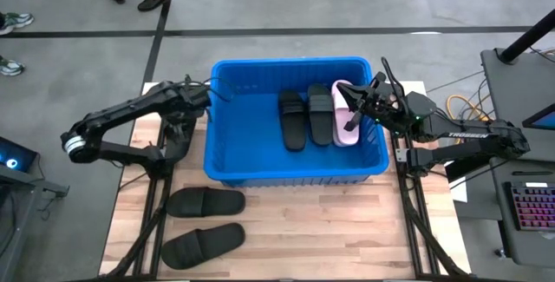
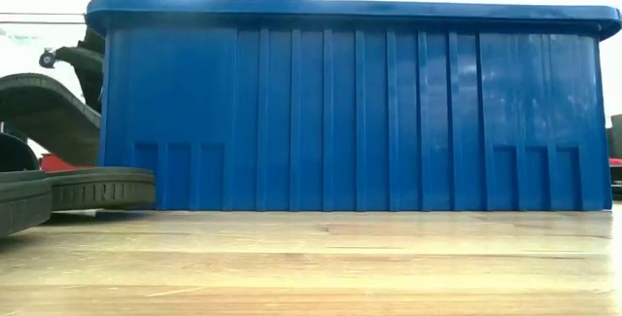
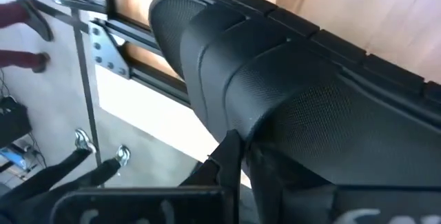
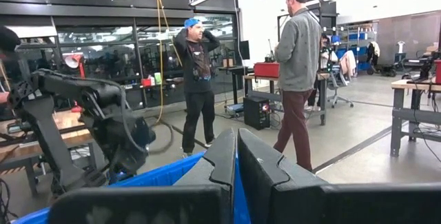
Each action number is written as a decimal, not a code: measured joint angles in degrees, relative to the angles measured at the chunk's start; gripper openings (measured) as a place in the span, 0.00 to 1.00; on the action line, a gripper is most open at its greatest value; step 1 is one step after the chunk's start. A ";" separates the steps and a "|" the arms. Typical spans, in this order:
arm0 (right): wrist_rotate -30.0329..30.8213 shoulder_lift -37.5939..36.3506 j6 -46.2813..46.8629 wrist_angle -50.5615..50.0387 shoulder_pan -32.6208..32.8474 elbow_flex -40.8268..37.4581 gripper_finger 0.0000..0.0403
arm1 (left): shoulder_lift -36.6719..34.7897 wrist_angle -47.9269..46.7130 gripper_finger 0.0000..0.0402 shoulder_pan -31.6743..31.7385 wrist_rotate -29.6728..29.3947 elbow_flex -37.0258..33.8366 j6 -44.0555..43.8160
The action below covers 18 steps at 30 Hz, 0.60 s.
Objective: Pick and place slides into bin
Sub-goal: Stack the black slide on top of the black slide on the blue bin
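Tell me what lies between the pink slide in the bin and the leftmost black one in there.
One more black slide lies between the pink slide and the leftmost black slide, per the high view.

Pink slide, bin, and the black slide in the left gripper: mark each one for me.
pink slide (image 1: 344,113): high view, on its strap, inside the bin at the right end.
bin (image 1: 295,174): high view, on the near rim.
black slide (image 3: 289,93): left wrist view, on its textured strap.

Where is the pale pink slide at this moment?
In the high view, the pale pink slide lies inside the blue bin, against its right wall, beside two black slides, under the right gripper.
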 joint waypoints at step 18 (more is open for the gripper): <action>0.00 -0.01 -0.77 0.02 0.02 -0.02 0.02 | -7.01 -6.48 0.00 -0.01 -4.78 9.33 -0.40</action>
